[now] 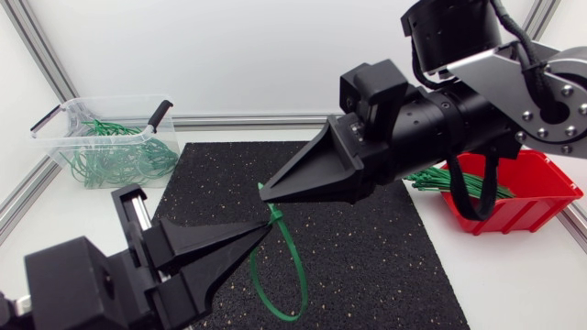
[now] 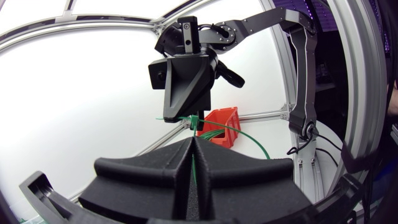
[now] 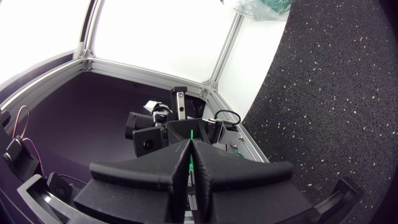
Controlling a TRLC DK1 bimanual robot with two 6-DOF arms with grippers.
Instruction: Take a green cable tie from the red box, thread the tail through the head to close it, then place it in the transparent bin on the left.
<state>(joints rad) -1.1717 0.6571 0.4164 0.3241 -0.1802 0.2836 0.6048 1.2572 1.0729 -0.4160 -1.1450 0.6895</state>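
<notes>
Left gripper (image 1: pixel 260 229): low at the near left of the black mat (image 1: pixel 367 266), wedge fingers pressed together on a strand of the green cable tie (image 1: pixel 274 214). In the left wrist view the green strand runs up the seam between the closed fingers (image 2: pixel 194 163).
Right gripper (image 1: pixel 268 191): reaches in from the upper right to the mat's middle, its tip just above the left gripper's tip. Its fingers are closed flat on the tie, and a green sliver shows between them in the right wrist view (image 3: pixel 191 155).
Green cable tie: held in the air over the mat between the two gripper tips. It is bent into a loop that hangs below them towards the near edge of the mat.
Red box (image 1: pixel 514 215): on the table just right of the mat, under the right arm, with loose green ties (image 1: pixel 438 181) lying in it.
Transparent bin (image 1: pixel 57 117): at the far left, off the mat's corner, with looped green ties (image 1: pixel 119 158) inside and its black handles up.
</notes>
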